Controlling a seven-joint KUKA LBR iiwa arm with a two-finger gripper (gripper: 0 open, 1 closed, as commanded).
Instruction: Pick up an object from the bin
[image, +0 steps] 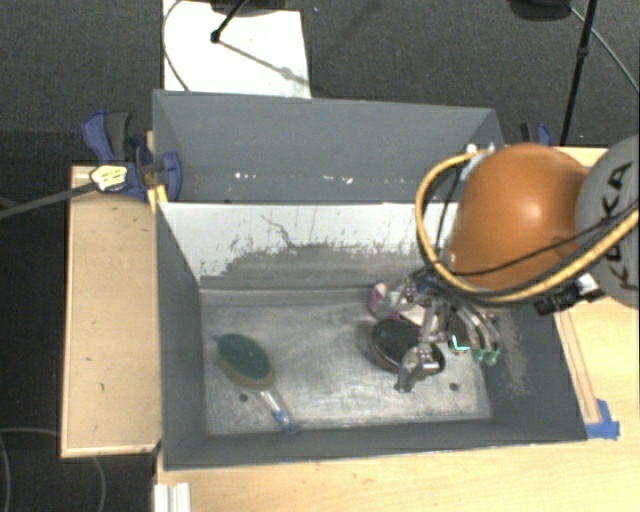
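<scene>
On the floor of the grey bin (300, 250), well apart from the green brush (244, 358), a dark round lump (390, 340) is found just brush-side of the claw (415, 368), whose opening honestly can't be told.

Partly behind the gripper (413, 371): dark round thing (390, 343), pink thing (379, 295)

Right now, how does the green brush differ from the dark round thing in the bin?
The green brush lies alone at the left; the dark round thing lies beside the gripper. The brush has a thin bluish handle; the dark thing shows none. Both rest on the bin floor.
</scene>
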